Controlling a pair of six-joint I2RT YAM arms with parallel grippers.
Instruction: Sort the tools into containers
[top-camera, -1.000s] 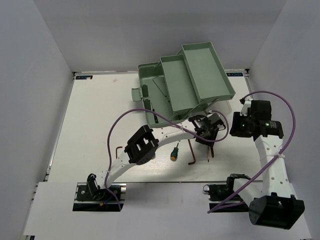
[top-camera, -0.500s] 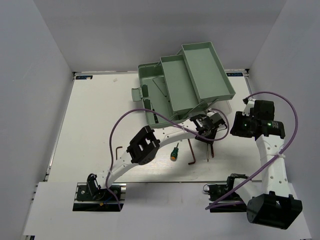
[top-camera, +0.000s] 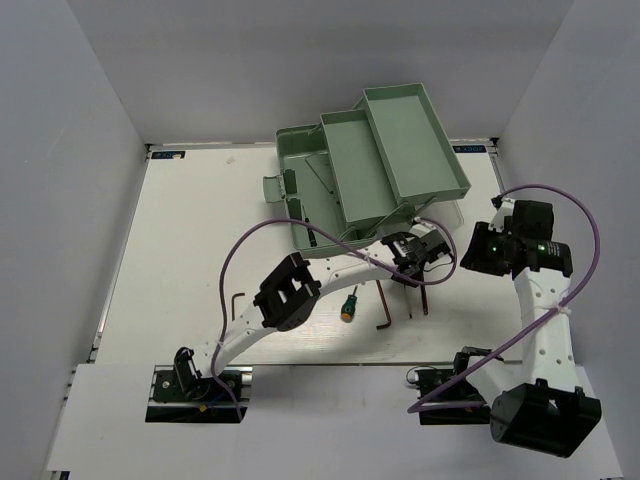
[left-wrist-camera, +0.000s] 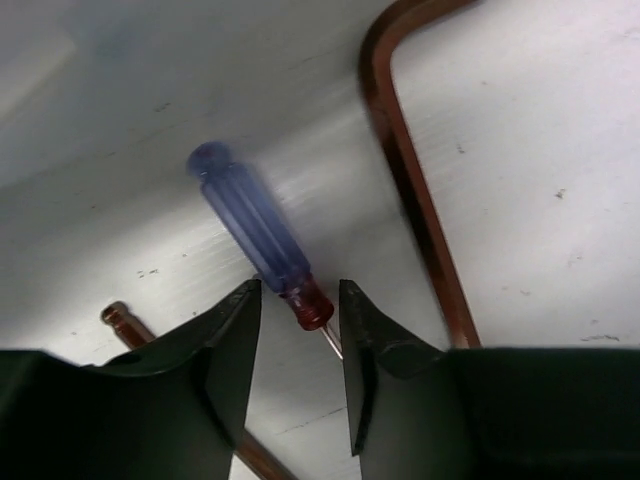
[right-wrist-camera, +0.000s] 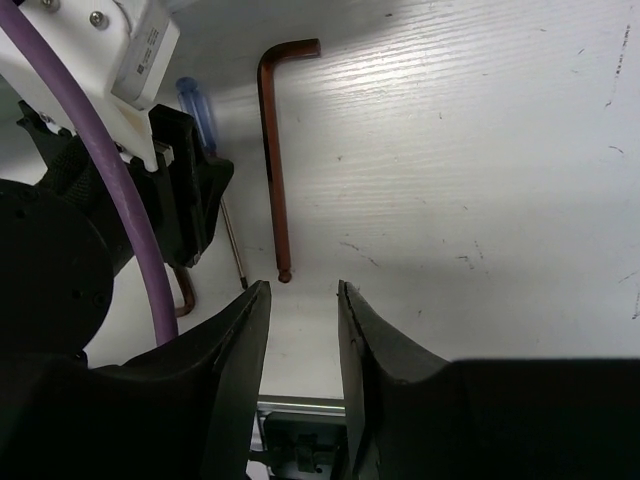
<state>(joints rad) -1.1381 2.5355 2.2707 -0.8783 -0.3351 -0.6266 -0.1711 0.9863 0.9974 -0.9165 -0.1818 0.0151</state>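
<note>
My left gripper (left-wrist-camera: 300, 290) is open low over the table, its fingertips on either side of the red collar of a thin blue-handled screwdriver (left-wrist-camera: 248, 222), not closed on it. A dark L-shaped hex key (left-wrist-camera: 412, 195) lies just right of it and another hex key (left-wrist-camera: 128, 322) shows at the left. In the top view the left gripper (top-camera: 416, 258) sits just in front of the pale green toolbox (top-camera: 300, 170) with its fanned-out trays (top-camera: 415, 140). My right gripper (right-wrist-camera: 300, 290) is open and empty, right of the left one, above a hex key (right-wrist-camera: 272, 150).
A stubby green-handled screwdriver (top-camera: 349, 304) and a hex key (top-camera: 385, 305) lie left of the left gripper. Another hex key (top-camera: 236, 300) lies further left. The left gripper's body (right-wrist-camera: 190, 190) and a purple cable (right-wrist-camera: 100, 160) crowd the right wrist view.
The left gripper has shifted slightly toward the toolbox. The right wrist has drifted a little to the right. No tool has been taken hold of.
</note>
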